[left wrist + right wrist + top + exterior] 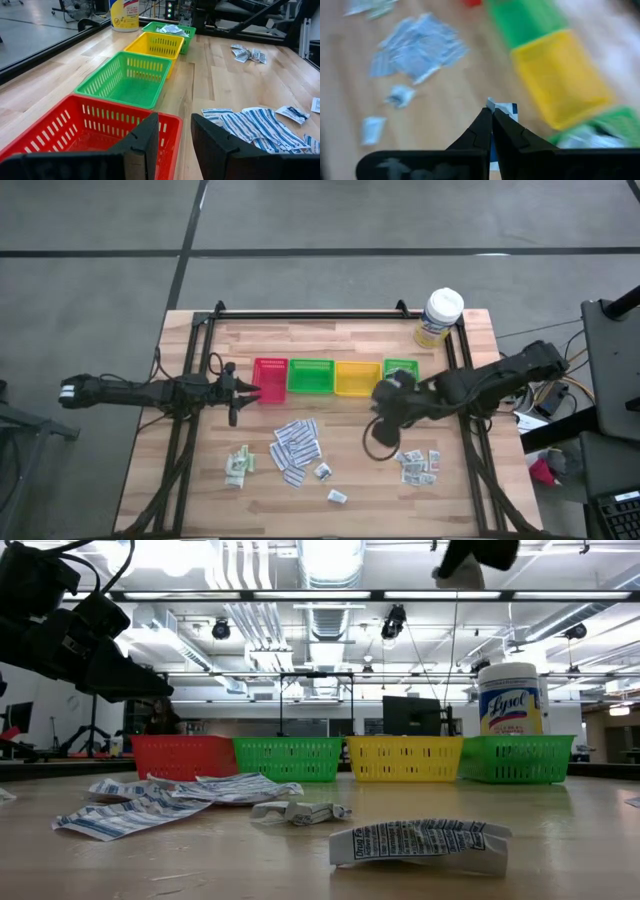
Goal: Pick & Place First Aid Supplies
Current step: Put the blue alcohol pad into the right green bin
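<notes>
Wooden table (pixel 500 480) holds four trays (pixel 335 377), a tub (pixel 440 316) and scattered packets (pixel 296 445).

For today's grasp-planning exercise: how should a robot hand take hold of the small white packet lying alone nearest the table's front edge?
The lone packet lies bent on the table, apart from the pile of long strips. Probably best to come straight down from above and pinch across its narrower width, near one slightly raised, crinkled edge, since the bent packet offers raised sides to grip.
</notes>
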Robot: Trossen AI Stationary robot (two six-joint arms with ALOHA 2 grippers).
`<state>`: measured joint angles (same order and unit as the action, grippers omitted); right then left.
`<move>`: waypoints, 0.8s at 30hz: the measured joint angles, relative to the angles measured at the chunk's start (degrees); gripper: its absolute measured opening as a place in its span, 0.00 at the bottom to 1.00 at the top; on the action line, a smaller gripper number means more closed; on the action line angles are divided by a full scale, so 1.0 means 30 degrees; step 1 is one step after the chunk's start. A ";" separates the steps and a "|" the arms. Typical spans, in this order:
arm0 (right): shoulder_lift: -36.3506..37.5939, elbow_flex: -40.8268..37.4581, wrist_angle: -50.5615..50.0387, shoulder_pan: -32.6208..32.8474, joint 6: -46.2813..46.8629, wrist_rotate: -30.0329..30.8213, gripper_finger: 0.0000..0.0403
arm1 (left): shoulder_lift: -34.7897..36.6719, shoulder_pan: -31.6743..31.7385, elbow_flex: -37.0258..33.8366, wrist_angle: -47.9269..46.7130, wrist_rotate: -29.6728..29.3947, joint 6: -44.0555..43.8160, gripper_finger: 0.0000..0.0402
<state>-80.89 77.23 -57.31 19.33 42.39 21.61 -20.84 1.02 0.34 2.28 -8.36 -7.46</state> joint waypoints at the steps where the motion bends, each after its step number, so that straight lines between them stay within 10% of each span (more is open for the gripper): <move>1: 0.0155 0.0000 -0.0624 0.0000 0.0441 0.0743 0.02 | 0.0000 0.0002 0.0000 -0.0004 0.0000 0.0000 0.28; 12: 0.0453 -0.0036 -0.4777 -0.0639 0.4777 0.6544 0.02 | 0.0000 0.0007 0.0000 -0.0026 0.0000 0.0000 0.28; 24: 0.0295 -0.0962 -0.5540 -0.4669 0.5749 0.6544 0.02 | 0.0000 0.0007 0.0000 -0.0041 0.0000 0.0000 0.28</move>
<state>-80.01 74.35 -73.93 5.33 59.64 41.24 -20.84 1.04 0.34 2.15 -8.36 -7.46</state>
